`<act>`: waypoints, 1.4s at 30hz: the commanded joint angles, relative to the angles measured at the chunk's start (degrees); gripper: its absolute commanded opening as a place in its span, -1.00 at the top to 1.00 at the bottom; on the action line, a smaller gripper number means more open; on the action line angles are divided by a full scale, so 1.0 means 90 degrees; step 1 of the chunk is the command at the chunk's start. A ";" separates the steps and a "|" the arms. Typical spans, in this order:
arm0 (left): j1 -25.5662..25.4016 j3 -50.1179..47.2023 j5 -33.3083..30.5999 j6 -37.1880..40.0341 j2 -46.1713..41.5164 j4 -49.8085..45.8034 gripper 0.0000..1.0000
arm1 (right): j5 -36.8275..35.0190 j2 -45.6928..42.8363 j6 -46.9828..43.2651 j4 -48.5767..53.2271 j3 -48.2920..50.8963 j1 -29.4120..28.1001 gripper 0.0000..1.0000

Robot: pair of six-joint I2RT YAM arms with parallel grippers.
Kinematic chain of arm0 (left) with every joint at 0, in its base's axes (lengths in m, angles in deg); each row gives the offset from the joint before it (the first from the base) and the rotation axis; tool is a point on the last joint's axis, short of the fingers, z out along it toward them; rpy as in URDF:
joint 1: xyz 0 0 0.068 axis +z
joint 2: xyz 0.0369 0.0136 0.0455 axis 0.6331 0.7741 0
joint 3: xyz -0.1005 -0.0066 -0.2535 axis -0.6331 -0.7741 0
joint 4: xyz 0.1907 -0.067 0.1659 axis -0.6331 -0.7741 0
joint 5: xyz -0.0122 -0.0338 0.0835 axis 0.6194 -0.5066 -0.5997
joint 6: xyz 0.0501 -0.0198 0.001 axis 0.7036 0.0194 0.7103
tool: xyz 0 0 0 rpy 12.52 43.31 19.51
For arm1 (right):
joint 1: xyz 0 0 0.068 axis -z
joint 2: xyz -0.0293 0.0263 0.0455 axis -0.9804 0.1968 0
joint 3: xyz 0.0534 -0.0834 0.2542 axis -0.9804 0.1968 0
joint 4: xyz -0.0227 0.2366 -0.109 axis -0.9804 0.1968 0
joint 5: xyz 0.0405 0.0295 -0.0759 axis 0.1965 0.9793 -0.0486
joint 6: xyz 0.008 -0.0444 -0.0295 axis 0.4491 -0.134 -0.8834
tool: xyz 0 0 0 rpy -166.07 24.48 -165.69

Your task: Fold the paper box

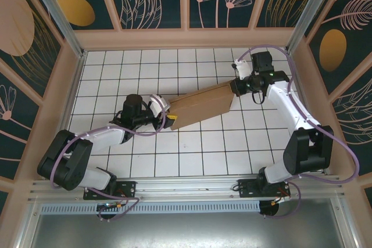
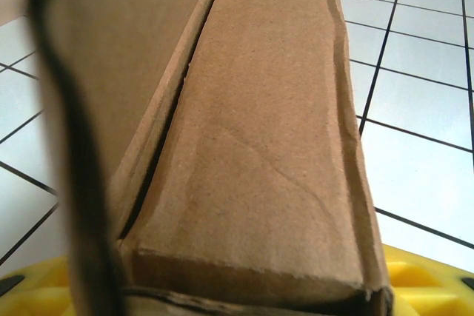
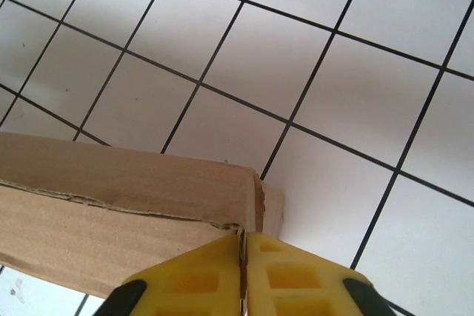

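The left arm reaches from the lower left toward centre, its claw (image 1: 167, 115) straddling the lower-left end of the paper box (image 1: 200, 105); I cannot tell if it grips. The right arm bends in from the lower right, its claw (image 1: 237, 86) pressed together on the box's upper-right corner edge. The box sits mid-counter (image 1: 192, 149), its long axis running lower left to upper right.

Right hand (image 3: 241, 260) pinched shut, left hand (image 1: 168, 115) parted

paper box (image 2: 259, 146): creased brown panels close up | yellow pincer fingers (image 2: 422, 279) at bottom | tiled floor (image 2: 415, 109) behind
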 commanded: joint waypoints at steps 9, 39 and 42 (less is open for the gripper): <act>0.0036 0.0354 0.0040 0.0254 0.0291 -0.0236 -0.17 | -0.0046 0.0096 0.0241 0.0634 -0.0736 -0.0009 0.93; 0.0030 0.2219 -0.0945 0.2111 0.0868 -0.2827 -0.17 | -0.0212 0.0453 0.1364 0.1520 -0.1002 0.0180 1.00; 0.0035 0.2344 -0.0772 0.1722 0.0919 -0.2832 -0.15 | -0.0156 0.0430 0.1417 0.1358 -0.0825 0.0208 1.00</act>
